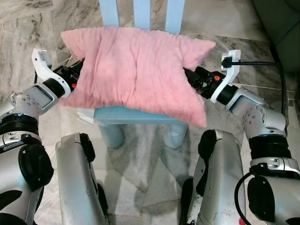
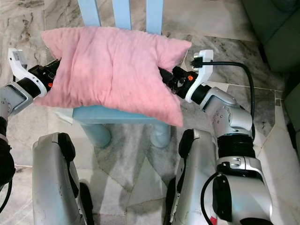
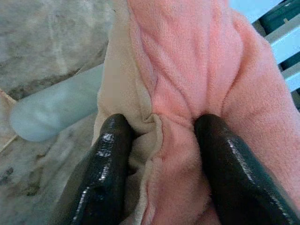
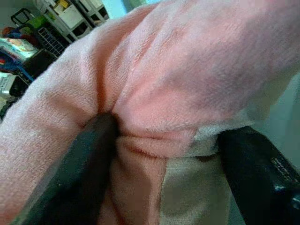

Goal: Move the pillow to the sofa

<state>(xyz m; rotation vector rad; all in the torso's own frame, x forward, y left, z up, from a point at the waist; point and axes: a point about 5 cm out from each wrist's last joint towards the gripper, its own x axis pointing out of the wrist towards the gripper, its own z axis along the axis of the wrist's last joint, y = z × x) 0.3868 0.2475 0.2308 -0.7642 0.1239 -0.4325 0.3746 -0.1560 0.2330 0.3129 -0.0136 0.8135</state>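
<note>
At the left edge of the frame, mid-height, the left pincer (image 1: 75,80) has bitten into the side seam of the pillow (image 1: 136,70). The left wrist view shows why it grips there: the two black fingers (image 3: 108,173) sit either side of a bunched fold where the pink plush meets the beige backing, so the cloth gives them something firm to pinch instead of sliding off a fat, soft face.

The pillow fills the upper middle of the frame, lying across the seat of a pale blue chair (image 1: 140,115), its far edge against the chair's slats (image 1: 142,14). Its lower right corner droops past the seat edge, unsupported. It looks to me as though the weight is mostly on the seat and the lift has yet to begin.

Right of centre, the right pincer (image 1: 191,77) is closed on the opposite seam, a fold of pink and beige caught between its fingers (image 4: 79,164). Gripping both ends makes sense: a limp cushion taken by one side would hang and drag.

At the upper right corner a dark green edge shows, probably the sofa (image 1: 281,23), well apart from the chair, so a turn that way seems needed.
</note>
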